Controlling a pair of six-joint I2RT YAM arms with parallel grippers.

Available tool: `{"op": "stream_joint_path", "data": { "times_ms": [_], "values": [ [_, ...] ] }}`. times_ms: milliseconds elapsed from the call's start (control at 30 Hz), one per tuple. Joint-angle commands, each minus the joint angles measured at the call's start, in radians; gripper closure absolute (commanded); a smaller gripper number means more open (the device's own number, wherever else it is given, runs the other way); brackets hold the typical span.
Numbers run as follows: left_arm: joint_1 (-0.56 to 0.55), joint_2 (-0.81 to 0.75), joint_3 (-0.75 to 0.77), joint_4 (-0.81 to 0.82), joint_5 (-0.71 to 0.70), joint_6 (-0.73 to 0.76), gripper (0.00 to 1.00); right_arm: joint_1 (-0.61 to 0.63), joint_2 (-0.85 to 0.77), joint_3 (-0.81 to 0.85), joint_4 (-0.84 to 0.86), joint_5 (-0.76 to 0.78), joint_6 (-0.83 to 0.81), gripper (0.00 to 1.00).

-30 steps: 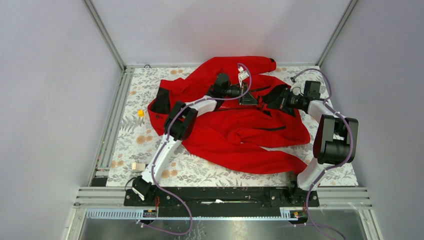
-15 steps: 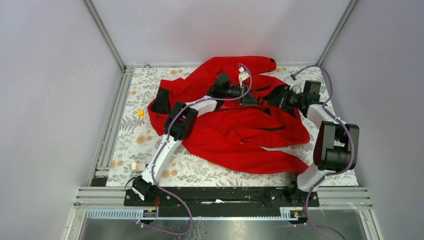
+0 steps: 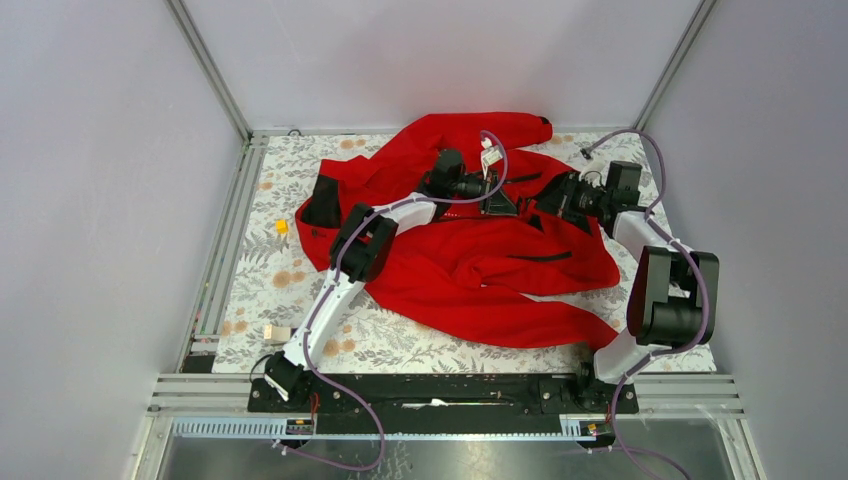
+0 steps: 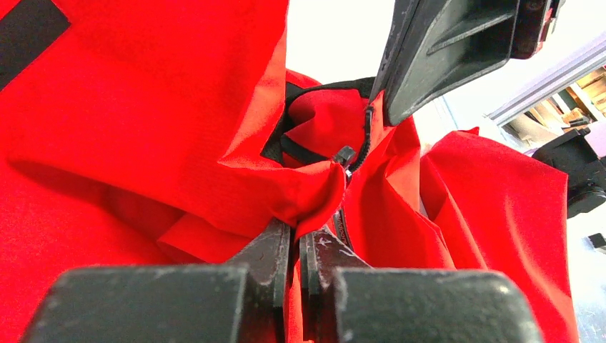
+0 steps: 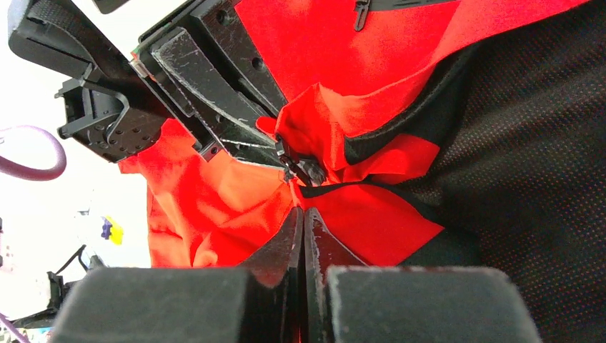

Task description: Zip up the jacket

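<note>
the table [image 3: 262, 272], covered in a pale floral print, fills the floor of the white-walled cell. the jacket [image 3: 480, 268] lies crumpled over its middle and far half, bright red. one sleeve is bunched along the far edge and another runs out toward the near right corner. a black patch shows at the jacket's left end, and black mesh lining is turned out on the right side, close to the right arm.

the left arm [image 3: 335, 280] reaches from its base at the near edge diagonally across the jacket. the right arm [image 3: 665, 290] folds up at the right side of the table and bends back in toward the middle. the two wrists face each other over the far central part of the jacket, near one another.

the left fingers [image 4: 270, 251] are drawn almost together, pinching a rolled fold of red cloth that bulges out just past their tips. the right fingers [image 5: 282, 250] are likewise pressed nearly closed, nipping the red edge where it meets a black trim band. each wrist view shows the other arm's dark fingers close by.

a dark zipper track curves along the opening, and the small black zipper slider [image 4: 345, 155] sits just beyond the pinched fold, between the two sets of fingers; in the right wrist view it shows as a dark lump just above the fingertips.

off the jacket, on the left of the table, lie a small pale block [image 3: 275, 332] near the front and a tiny yellow piece [image 3: 282, 226] farther back.
</note>
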Motion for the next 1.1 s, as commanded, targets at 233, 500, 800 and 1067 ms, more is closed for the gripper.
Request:
{"op": "stream_joint_path", "data": {
  "times_ms": [233, 500, 800, 1067],
  "values": [
    [-0.005, -0.07, 0.019, -0.002, -0.004, 0.053, 1.0, 0.054, 0.03, 0.086, -0.135, 0.086, -0.099, 1.0],
    [-0.006, -0.087, -0.006, 0.005, -0.022, 0.071, 1.0, 0.059, 0.053, 0.105, -0.171, 0.098, -0.111, 1.0],
    [-0.012, -0.109, -0.034, -0.024, -0.044, 0.117, 1.0, 0.07, 0.053, 0.115, -0.169, 0.117, -0.112, 1.0],
    [-0.021, -0.116, -0.033, -0.072, -0.055, 0.164, 1.0, 0.072, 0.055, 0.118, -0.152, 0.139, -0.102, 1.0]
  ]
}}
